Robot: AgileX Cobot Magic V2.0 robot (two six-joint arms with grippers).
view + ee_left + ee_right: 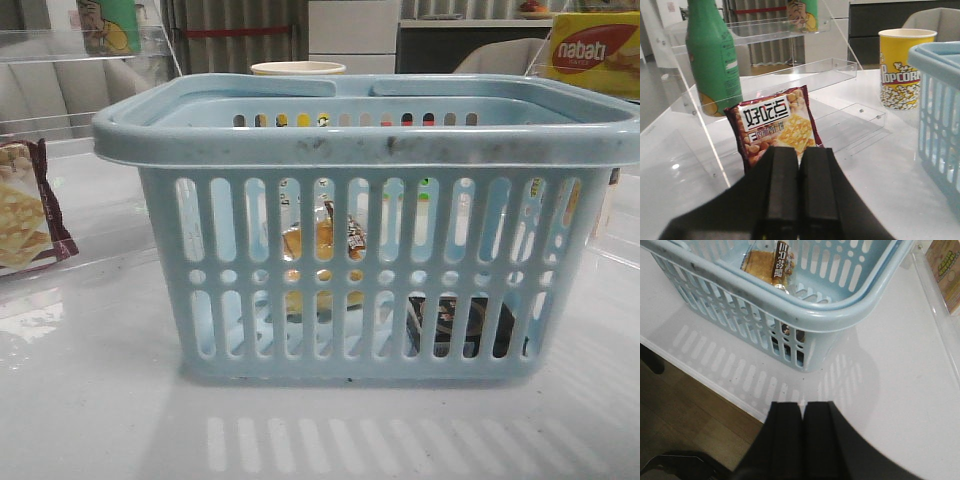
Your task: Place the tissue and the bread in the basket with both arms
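Front view: the basket (370, 130) stands mid-table, filling most of the frame; through its slotted wall the bread (322, 243) shows left of centre, leaning up off the floor, and a dark flat packet low at the right, most likely the tissue (462, 326), though the slats break it up. Both items look to be inside, so the task reads as at its end; what is left is only for the arms to draw clear without nudging the rim. A cracker packet (25, 215) lies well left of the basket; bare table in front. Left wrist view: left gripper (799, 190) with fingers pressed together, nothing between them, held over open table, pointing at the cracker packet propped against a clear acrylic shelf (790, 75) with a green bottle (712, 55); popcorn cup (900, 67) near the basket's corner. Room is free behind the arm, crowded ahead. Right wrist view: right gripper (801, 440) likewise closed and empty, hovering at the table's near edge, apart from the basket corner; bread visible inside. Floor drops off just beside, so retreat goes upward or back.
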